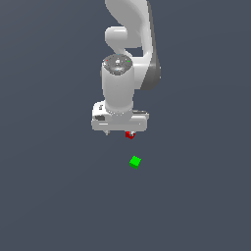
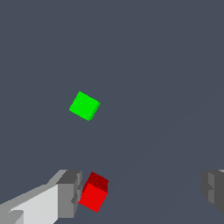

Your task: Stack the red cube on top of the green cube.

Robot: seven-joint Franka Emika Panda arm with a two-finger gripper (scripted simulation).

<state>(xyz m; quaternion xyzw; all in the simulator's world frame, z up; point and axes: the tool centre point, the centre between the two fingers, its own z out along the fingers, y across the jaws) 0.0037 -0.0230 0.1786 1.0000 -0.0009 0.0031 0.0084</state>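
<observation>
**Jaws wide, red cube off-centre against one finger**

I read the jaws as released: in the wrist view the two fingers stand far apart, and the gripper [image 2: 138, 192] has nothing clamped. The red cube [image 2: 94, 197] lies on the desk [image 2: 166, 78] just beside one finger [image 2: 70, 194], maybe touching it, while the other finger sits well away across the gap. In the exterior view the red cube [image 1: 130, 134] peeks out under the hand, toward that view's right.

What worries me is this lopsided placement. If I close from here, the near finger would likely meet the cube first and push it along before the far one arrives. The cube also sits turned relative to the finger faces, so I judge it could be caught on its edges, twist, or squirt out. Descending further without re-centring risks landing the near fingertip on the cube.

The green cube [image 2: 85, 105] rests on the desk, clearly apart from the red one, and in the exterior view the green cube [image 1: 135, 162] lies nearer the camera than the hand. Nothing else stands between them; the way looks unobstructed.
</observation>
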